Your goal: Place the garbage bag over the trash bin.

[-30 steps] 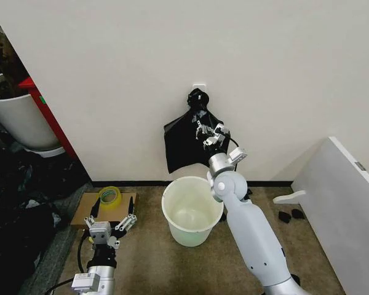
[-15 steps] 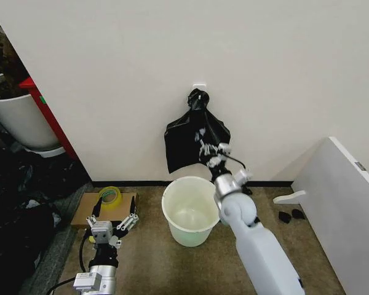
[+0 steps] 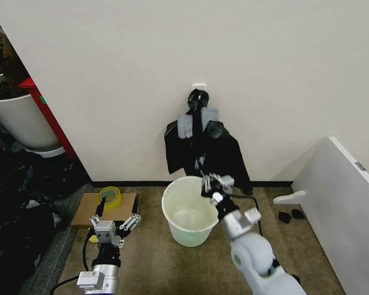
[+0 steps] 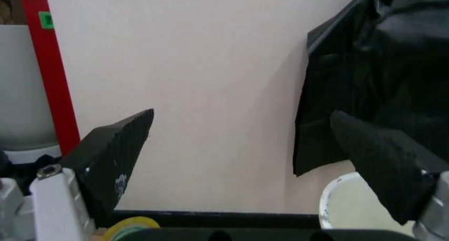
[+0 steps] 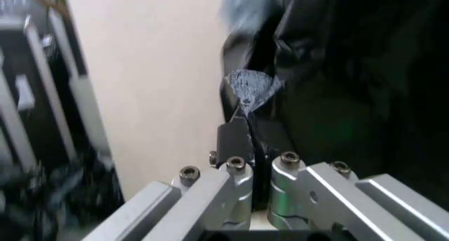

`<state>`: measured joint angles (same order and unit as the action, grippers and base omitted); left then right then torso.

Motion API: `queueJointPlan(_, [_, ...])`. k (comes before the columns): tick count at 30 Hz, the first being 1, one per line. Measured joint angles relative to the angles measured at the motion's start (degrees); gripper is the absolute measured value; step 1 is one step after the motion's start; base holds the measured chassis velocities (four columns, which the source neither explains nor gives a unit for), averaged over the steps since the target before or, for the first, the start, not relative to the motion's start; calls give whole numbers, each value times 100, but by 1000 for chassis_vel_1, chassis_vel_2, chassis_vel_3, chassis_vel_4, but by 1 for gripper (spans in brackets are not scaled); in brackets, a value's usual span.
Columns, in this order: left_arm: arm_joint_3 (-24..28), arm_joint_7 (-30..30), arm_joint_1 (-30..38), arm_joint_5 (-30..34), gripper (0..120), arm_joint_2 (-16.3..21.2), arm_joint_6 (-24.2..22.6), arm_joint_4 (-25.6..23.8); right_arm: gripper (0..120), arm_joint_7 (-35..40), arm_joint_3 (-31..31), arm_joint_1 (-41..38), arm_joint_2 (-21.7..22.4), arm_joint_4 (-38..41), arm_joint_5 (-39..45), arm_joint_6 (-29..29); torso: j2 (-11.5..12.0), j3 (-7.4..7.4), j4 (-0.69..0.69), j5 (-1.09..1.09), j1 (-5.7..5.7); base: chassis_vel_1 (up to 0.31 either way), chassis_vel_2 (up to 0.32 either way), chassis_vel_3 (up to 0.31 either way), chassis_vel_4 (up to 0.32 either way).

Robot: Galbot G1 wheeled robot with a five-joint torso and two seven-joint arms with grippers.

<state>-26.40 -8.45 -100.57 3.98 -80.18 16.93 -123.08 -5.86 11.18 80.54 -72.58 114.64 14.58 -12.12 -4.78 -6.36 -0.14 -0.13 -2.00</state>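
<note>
The garbage bag [image 3: 200, 144] hangs on the wall from a small white hook [image 3: 198, 86], just above the trash bin [image 3: 191, 211]. The black plastic is loose and crinkled, and its lower edge reaches down near the back rim of the bin. The trash bin stands upright on the brown carpet floor [image 3: 154, 264], close to the wall. The right tool [image 3: 210, 182] is at the far right part of the bin's rim, at the lower part of the bag. In the right wrist view, the right tool [image 5: 251, 138] has its two fingers pressed together with a fold of the black bag [image 5: 329, 78] between them, so it holds the bag. The left tool [image 3: 115, 224] is low at the left of the bin, well apart from it, and its fingers are spread wide with nothing between them. In the left wrist view the two dark pads [image 4: 115, 157] stand far apart. Beyond the left tool, a roll of yellow tape [image 3: 109, 196] lies on a flat cardboard piece [image 3: 89, 209] on the floor.
</note>
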Motion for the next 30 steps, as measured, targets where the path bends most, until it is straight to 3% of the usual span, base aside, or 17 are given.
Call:
queueJointPlan(11, [21, -2, 36, 53, 99, 63, 1, 14, 0, -438, 231, 1231, 148, 55, -1173, -1230, 0, 0, 1, -1, 0, 0, 0, 0, 0])
queueJointPlan(20, [9, -1, 17, 66, 99, 79, 6, -14, 0, -468, 173, 1721, 173, -79, -1706, -1833, 0, 0, 0, -1, 0, 0, 0, 0, 0])
queueJointPlan(30, [17, -2, 16, 67, 99, 73, 10, -16, 0, -594, 163, 1877, 193, -177, -1910, -2114, 1, 0, 1, -1, 0, 0, 0, 0, 0])
